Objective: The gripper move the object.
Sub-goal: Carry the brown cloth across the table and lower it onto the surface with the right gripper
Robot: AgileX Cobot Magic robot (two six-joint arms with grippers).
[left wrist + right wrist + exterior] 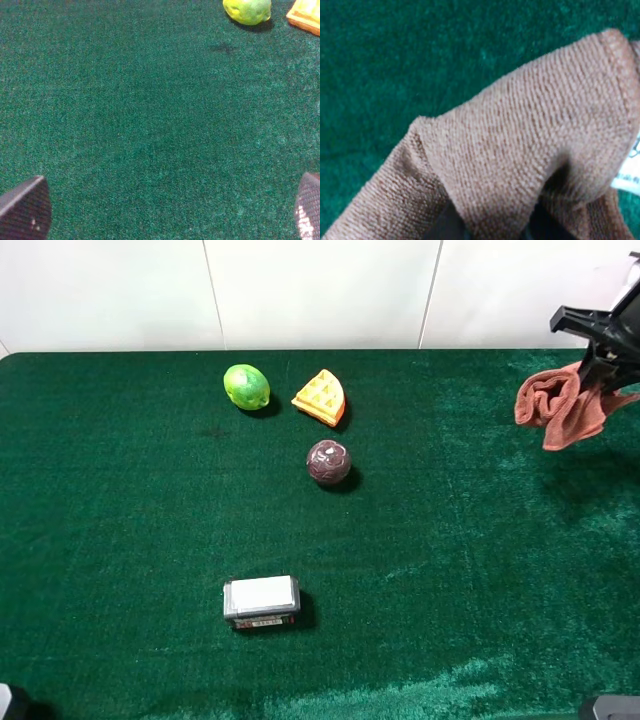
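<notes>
Overhead view of a dark green table (120, 520) against a white wall. At the upper right edge of the frame, your right pincer (592, 375) is clamped on the rust-orange towel (560, 405). The towel hangs bunched below the black fingers, lifted off the table, with a faint shadow on the green further down the frame.

The right wrist view is almost filled by the towel (530, 135), its knitted weave close to the lens. A small white tag (627, 177) shows at its edge, and green table lies behind it.

In the upper middle of the overhead frame sit a lime-green fruit (246, 386) and, just to its right, an orange-yellow waffle wedge (320, 397). A dark purple ball (328, 462) lies a little below the wedge. A small grey box with a white top (261, 600) rests well apart from them, low and left of centre.

Your left pincer (167, 215) is spread wide apart over bare green table and holds nothing. The left wrist view also shows the fruit (247, 10) and a corner of the waffle wedge (306, 15) far beyond the fingertips.
</notes>
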